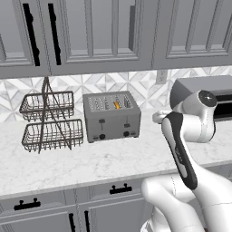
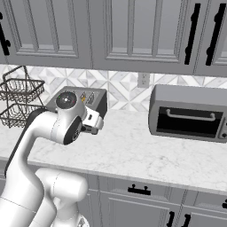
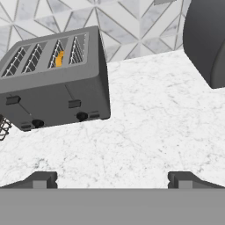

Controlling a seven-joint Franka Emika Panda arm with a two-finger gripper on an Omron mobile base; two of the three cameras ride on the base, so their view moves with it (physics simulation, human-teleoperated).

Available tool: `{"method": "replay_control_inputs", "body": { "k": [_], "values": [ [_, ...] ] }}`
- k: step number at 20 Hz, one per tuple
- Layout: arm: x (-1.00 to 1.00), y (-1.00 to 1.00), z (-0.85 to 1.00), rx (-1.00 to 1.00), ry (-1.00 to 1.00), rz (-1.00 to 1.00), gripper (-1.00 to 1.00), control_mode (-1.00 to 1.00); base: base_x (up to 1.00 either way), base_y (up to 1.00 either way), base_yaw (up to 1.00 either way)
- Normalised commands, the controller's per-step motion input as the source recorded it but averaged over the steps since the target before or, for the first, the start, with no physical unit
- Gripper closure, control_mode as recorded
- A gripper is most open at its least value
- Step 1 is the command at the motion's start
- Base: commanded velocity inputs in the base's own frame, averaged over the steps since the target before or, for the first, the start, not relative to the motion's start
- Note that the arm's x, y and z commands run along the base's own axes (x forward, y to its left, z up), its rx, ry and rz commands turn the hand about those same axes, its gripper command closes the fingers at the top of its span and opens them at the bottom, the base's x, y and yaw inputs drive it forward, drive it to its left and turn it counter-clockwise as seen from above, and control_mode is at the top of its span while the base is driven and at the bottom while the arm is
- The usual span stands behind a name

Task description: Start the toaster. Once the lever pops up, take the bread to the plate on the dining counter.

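The grey four-slot toaster [image 1: 112, 117] stands on the marble worktop against the tiled wall. Its left black lever sits high on its front, the right one lower. The bread [image 1: 117, 105] shows as an orange edge in the third slot from the left, and the same bread [image 3: 60, 58] is visible in the hand view. My gripper [image 3: 113, 181] is open and holds nothing. It hovers over the worktop to the right of and in front of the toaster [image 3: 57, 88], a good way from it. My arm covers part of the toaster [image 2: 88, 98] in the right base view. The plate and the dining counter are out of view.
A two-tier wire basket rack [image 1: 47, 120] stands left of the toaster. A dark oven-like appliance [image 2: 188, 113] sits to the right on the same worktop. Grey wall cabinets [image 1: 90, 31] hang above. Bare marble [image 3: 149, 123] lies between toaster and oven.
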Motion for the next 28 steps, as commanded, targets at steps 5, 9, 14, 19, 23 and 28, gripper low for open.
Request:
{"method": "replay_control_inputs", "body": {
  "k": [5, 9, 14, 19, 23, 28],
  "values": [
    [0.00, 0.00, 0.00, 0.00, 0.00, 0.00, -1.00, -1.00, 0.00, 0.00, 0.00],
    [0.00, 0.00, 0.00, 0.00, 0.00, 0.00, -1.00, -1.00, 0.00, 0.00, 0.00],
    [0.00, 0.00, 0.00, 0.00, 0.00, 0.00, -1.00, -1.00, 0.00, 0.00, 0.00],
    [0.00, 0.00, 0.00, 0.00, 0.00, 0.00, -1.00, -1.00, 0.00, 0.00, 0.00],
    [0.00, 0.00, 0.00, 0.00, 0.00, 0.00, -1.00, -1.00, 0.00, 0.00, 0.00],
    [0.00, 0.00, 0.00, 0.00, 0.00, 0.00, -1.00, -1.00, 0.00, 0.00, 0.00]
  ]
}}
